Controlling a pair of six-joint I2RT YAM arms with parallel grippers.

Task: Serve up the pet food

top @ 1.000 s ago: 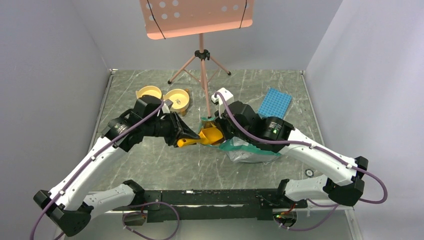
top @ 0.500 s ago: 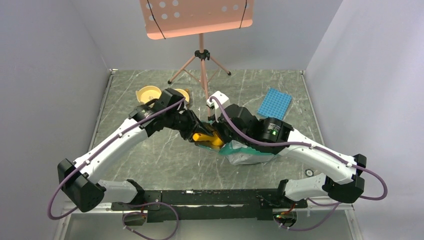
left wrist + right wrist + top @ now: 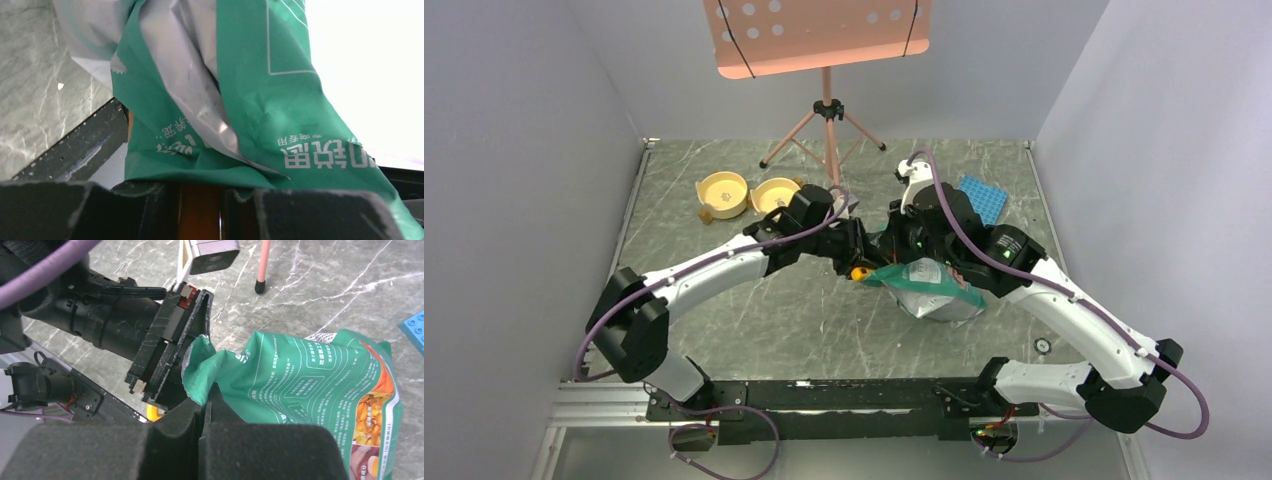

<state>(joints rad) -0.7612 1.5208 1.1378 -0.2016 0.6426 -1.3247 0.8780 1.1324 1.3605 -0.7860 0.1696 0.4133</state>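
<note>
Top external shows the marble table (image 3: 754,310), with the left arm (image 3: 714,268) and right arm (image 3: 1074,315) bent inward and meeting just right of its middle. A pink stand (image 3: 817,35) rises at the far edge. The green bag (image 3: 936,292) lies under the meeting point, its mouth turned left and raised. A blue rack (image 3: 984,198) sits just beyond the bag. The left bowl (image 3: 723,192) and right bowl (image 3: 776,193), both yellow, stand side by side at the far left, well apart from the bag.

The right gripper (image 3: 204,412) has its pads pressed together on the bag's rim, holding the mouth up. The left gripper (image 3: 852,256) is at that mouth, touching the bag. In the left wrist view its fingers pinch the handle of the yellow scoop (image 3: 199,212), whose front end disappears under the green rim.

No kibble can be seen. The bag's folds hide whatever lies past the left gripper, so whether any is in the scoop cannot be told.
</note>
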